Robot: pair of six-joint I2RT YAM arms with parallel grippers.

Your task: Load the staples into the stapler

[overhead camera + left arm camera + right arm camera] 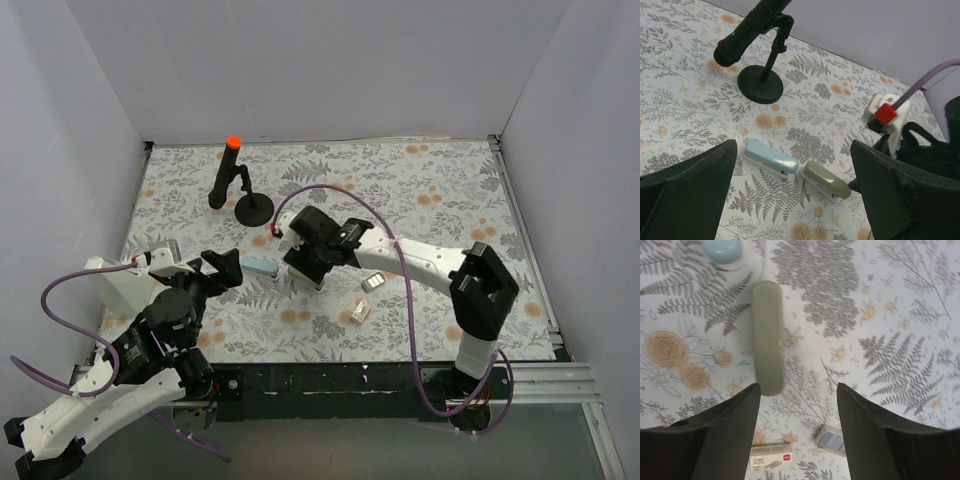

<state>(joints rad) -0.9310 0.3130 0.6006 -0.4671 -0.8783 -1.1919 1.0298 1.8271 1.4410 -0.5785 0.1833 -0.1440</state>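
The pale olive-green stapler [767,337] lies closed on the floral mat, end to end with a light blue stapler [722,250]. My right gripper [797,390] hovers open just above it, with nothing between its fingers; the stapler's near end sits by the left fingertip. The silvery-grey block of staples [832,439] and its whitish box [771,460] lie to the front right of that gripper. My left gripper [795,200] is wide open and looks at both the olive stapler [827,180] and the blue one [771,159] from the left. In the top view the right gripper [303,268] covers the olive stapler.
A black stand with an orange-tipped rod [235,180] stands at the back left of the mat. The right arm's purple cable [330,190] loops over the middle. White walls close in the mat [450,200] on three sides.
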